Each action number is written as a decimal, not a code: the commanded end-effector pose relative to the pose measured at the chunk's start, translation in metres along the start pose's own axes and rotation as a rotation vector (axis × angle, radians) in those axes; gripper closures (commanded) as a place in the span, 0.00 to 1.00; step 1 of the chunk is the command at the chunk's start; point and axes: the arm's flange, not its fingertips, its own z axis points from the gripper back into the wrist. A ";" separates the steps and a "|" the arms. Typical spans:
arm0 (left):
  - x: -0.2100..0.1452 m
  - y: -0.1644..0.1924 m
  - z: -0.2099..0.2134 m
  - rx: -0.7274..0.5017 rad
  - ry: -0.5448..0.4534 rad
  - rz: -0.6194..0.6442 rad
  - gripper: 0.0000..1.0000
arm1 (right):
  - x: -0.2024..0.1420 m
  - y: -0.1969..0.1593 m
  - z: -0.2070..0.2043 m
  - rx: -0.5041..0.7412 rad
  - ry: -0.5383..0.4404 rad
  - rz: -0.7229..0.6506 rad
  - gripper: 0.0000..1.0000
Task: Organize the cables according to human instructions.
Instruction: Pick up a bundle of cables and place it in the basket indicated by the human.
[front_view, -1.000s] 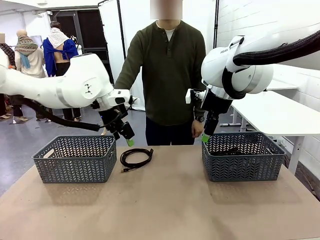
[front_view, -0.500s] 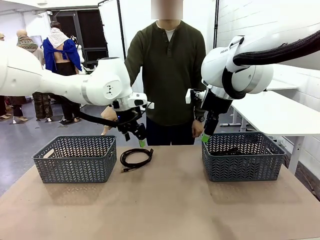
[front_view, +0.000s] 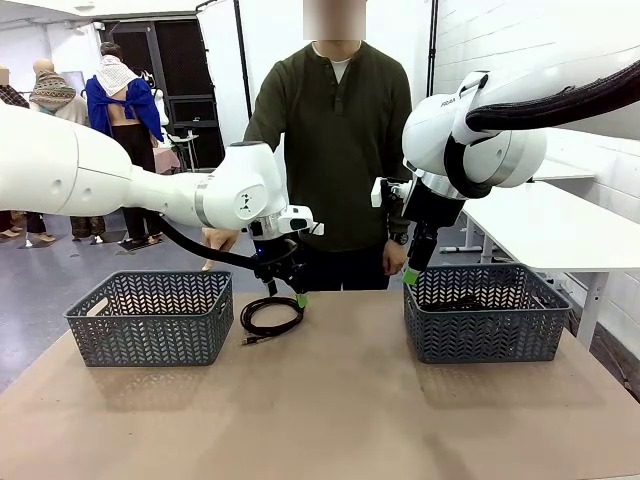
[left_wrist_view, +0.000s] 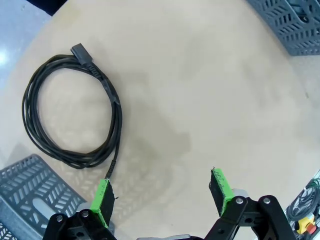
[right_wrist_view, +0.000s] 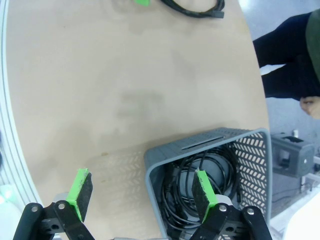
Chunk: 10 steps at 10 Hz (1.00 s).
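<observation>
- Lowering the left gripper (left_wrist_view: 162, 195), jaws spread wide and empty, squarely over one side of the coiled cable (left_wrist_view: 70, 107) should catch all strands together.
- Coil lies flat on the table (front_view: 330, 400), just beside the left basket (front_view: 150, 315); gripper's pad (left_wrist_view: 102, 200) hovers at its near edge.

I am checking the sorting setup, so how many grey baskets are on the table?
2. One basket stands at the table's left side, the other basket at the right side with black cables inside. What lies inside the left one cannot be told.
</observation>
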 end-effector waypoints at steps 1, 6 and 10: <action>0.009 0.005 0.003 -0.013 0.026 0.040 0.00 | 0.001 0.000 0.000 -0.004 0.001 -0.006 0.00; 0.000 0.000 0.000 0.000 0.000 0.000 0.00 | 0.001 0.000 0.000 -0.004 0.001 -0.006 0.00; 0.000 0.000 0.000 0.000 0.000 0.000 0.00 | 0.001 0.000 0.000 -0.004 0.001 -0.006 0.00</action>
